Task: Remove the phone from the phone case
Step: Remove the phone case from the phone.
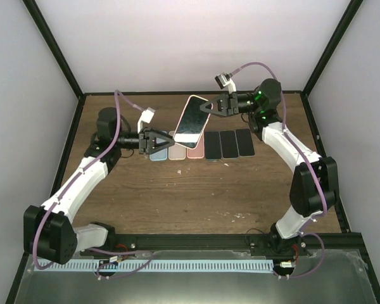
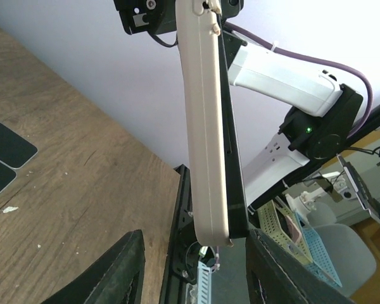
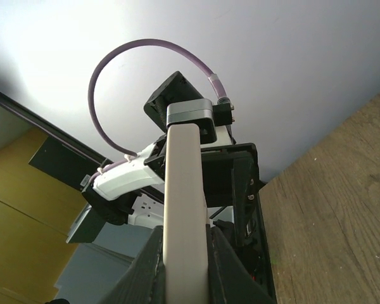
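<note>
My right gripper (image 1: pixel 213 107) pinches the phone (image 1: pixel 191 121) at centre frame. I see the left gripper (image 1: pixel 167 140) spread, just by its lower end.

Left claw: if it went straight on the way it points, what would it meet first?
Probably the lower end of the cased phone, held up by the right claw; it hangs just ahead, between the open fingers of the left claw. Exact gap unclear.

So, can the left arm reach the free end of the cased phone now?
Probably yes: the left gripper stands open at the free end of the phone, nothing between them; the right gripper holds the other end.
</note>
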Available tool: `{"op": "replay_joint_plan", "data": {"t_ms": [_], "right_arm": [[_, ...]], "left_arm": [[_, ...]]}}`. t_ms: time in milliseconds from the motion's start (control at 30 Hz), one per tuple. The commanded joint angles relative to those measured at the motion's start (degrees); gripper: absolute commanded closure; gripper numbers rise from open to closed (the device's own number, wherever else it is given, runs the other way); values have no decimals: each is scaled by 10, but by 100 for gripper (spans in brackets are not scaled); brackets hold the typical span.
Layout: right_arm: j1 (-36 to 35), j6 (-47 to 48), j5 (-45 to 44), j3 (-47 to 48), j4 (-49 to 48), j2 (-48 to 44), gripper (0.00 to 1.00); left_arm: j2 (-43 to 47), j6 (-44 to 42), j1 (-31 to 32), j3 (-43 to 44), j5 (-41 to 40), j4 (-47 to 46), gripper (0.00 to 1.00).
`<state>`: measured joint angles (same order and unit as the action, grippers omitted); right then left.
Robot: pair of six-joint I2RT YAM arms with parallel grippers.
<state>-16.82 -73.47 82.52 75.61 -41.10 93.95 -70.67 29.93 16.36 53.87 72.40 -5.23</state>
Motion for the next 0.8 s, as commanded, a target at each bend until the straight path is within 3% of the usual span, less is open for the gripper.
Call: {"op": "replay_joint_plan", "data": {"t_ms": [0,167,767], "right_arm": [[-6,-49,-2,3,-55,-27,99],[-4,-45,-4,6,-49,-23,99],[1,-12,-17,4,-8,-24,99]], "left_arm": [[-14,60,-16,-25,4,-86,54],[-4,118,-20,-52,18,-170,51],[3,155,-14,-63,18,-220,48]]}}
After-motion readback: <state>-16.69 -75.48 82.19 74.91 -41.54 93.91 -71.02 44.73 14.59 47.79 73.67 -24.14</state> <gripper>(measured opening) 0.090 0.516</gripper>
